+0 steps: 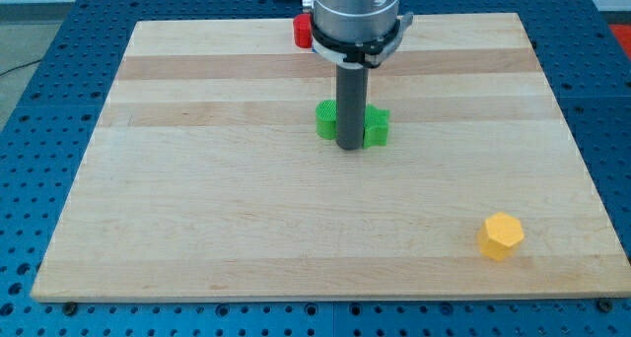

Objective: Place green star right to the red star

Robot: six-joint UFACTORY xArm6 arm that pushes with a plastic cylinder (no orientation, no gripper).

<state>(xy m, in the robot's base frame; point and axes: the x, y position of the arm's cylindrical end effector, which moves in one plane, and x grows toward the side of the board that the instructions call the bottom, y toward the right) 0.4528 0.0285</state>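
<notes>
The green star (328,121) lies near the middle of the wooden board (197,209), partly hidden behind my rod. My tip (350,146) rests at the star's left side in the view, touching or nearly touching it. A red cylinder sits at the view's top edge of the board, partly hidden by the arm's grey body; the red star is not in sight, likely behind the arm. The green star is below and a little right of the red cylinder, well apart from it.
A yellow hexagonal block (501,235) sits near the board's bottom right corner. The board lies on a blue perforated table (39,130).
</notes>
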